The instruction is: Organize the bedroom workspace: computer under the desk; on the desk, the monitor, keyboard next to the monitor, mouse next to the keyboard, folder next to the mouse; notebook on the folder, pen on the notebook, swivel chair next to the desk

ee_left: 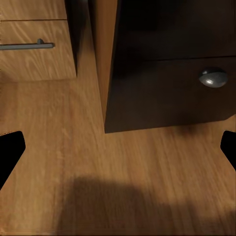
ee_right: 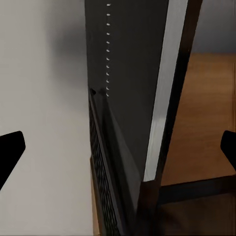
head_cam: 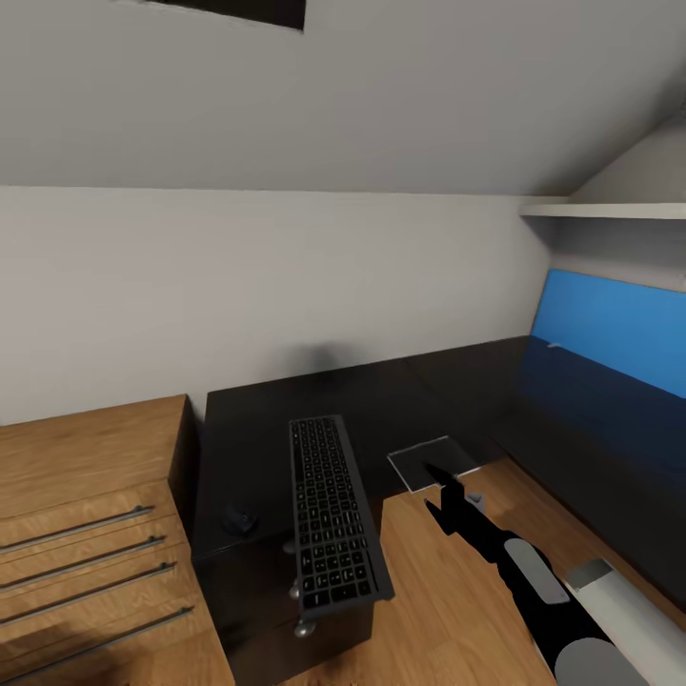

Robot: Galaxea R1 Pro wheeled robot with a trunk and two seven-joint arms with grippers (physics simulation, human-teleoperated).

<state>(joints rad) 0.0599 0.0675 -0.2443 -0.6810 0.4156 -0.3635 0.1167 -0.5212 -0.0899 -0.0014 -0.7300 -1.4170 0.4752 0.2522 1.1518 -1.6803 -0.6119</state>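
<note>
A: Status on the keyboard (head_cam: pixel 335 519)?

B: On the counter (head_cam: pixel 400 391), lying lengthwise over the drawer unit, near end sticking out past the front edge. Small dark mouse (head_cam: pixel 239 519) just beside it on the left.

A: Handling?

B: My read: rigid, thin, light, long. Hard to pinch flat. Best taken at the overhanging end, across the thickness, or slid rather than lifted. A grip at one end will probably lever and slip.

A: Tools?

B: Right tool (head_cam: pixel 446 488) hangs off the counter edge next to a thin grey slab, probably the notebook (head_cam: pixel 433 462), which overhangs that edge. Jaws wide, nothing between them. Left tool (ee_left: pixel 118 147) is low over the wood floor by the drawer unit, also spread wide and empty.

A: Containers?

B: Only drawers. Black unit, silver knob (ee_left: pixel 213 77), shut. Wooden chest (head_cam: pixel 86 534) alongside, shut too. Contents can't be seen.

A: Folder?

B: Blue panel (head_cam: pixel 619 329) at far right could be it; can't confirm.
</note>
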